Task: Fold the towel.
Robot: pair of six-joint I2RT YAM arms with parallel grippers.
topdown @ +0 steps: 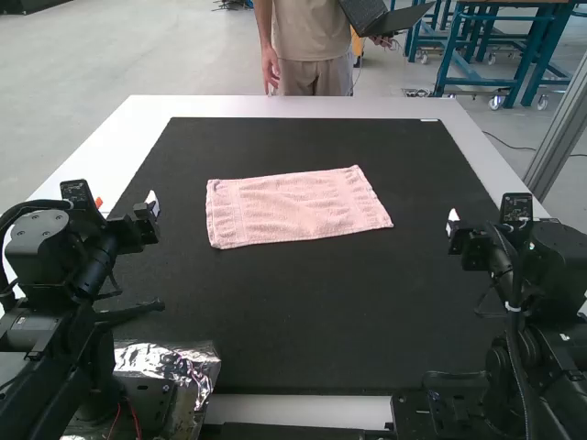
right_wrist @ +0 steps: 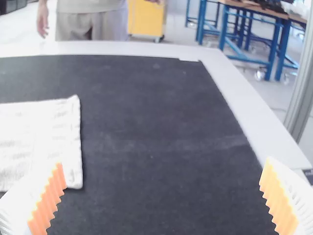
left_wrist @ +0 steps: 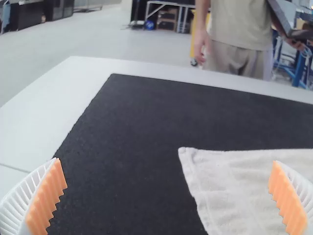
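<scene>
Towel (topdown: 298, 209) lies flat on the worktop (topdown: 202, 106), toward its far edge. Both arms stand bent at the near corners, left pincer (topdown: 153, 202) and right pincer (topdown: 452, 218) pointing forward, fingers wide apart.

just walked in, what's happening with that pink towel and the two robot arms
Nothing is handling the pink towel right now. It lies flat on the black mat, wider than it is deep and a little askew. The left pincer and the right pincer are both open and hold nothing, one to either side of it.
</scene>
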